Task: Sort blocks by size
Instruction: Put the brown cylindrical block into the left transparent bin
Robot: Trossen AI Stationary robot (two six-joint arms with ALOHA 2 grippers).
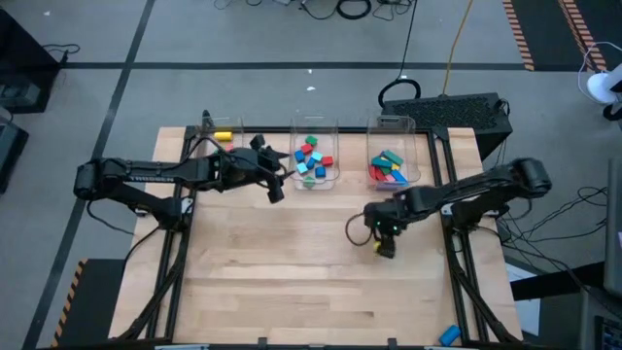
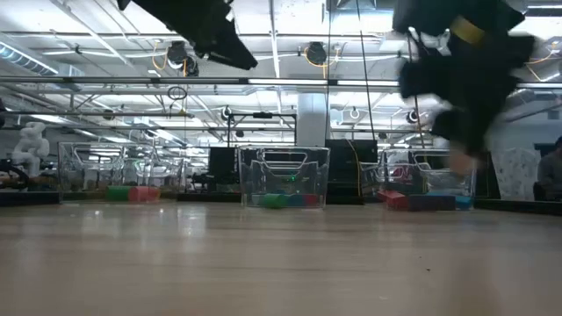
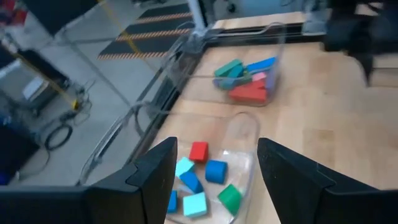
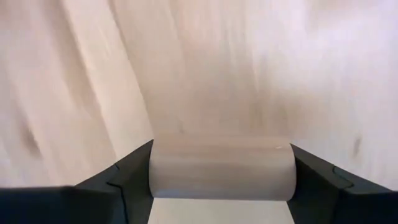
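Note:
My right gripper [image 1: 382, 243] is over the table's right middle, shut on a yellow short cylinder [image 4: 221, 168]. My left gripper [image 1: 277, 187] is open and empty, just above the near left side of the middle clear bin [image 1: 313, 160]. That bin holds several small cubes [image 3: 205, 171] in red, blue, cyan and green. The right bin [image 1: 392, 165] holds several long bars [image 3: 245, 78] in green, blue, red and pink. A yellow block [image 1: 224, 135] lies in the left bin. My right gripper pinches the cylinder between its two fingers, which are on its two flat ends [image 4: 152, 171]. The cylinder lies level across the gap. The fingers point down at the table. In the low view the gripper [image 2: 461, 132] is above the tabletop, with the cylinder lifted clear.
The three clear bins stand in a row along the table's far edge. The bare wood tabletop [image 1: 292, 272] stretches from the bins to the near edge. A blue cylinder [image 1: 448, 335] lies on the table, near its near right corner.

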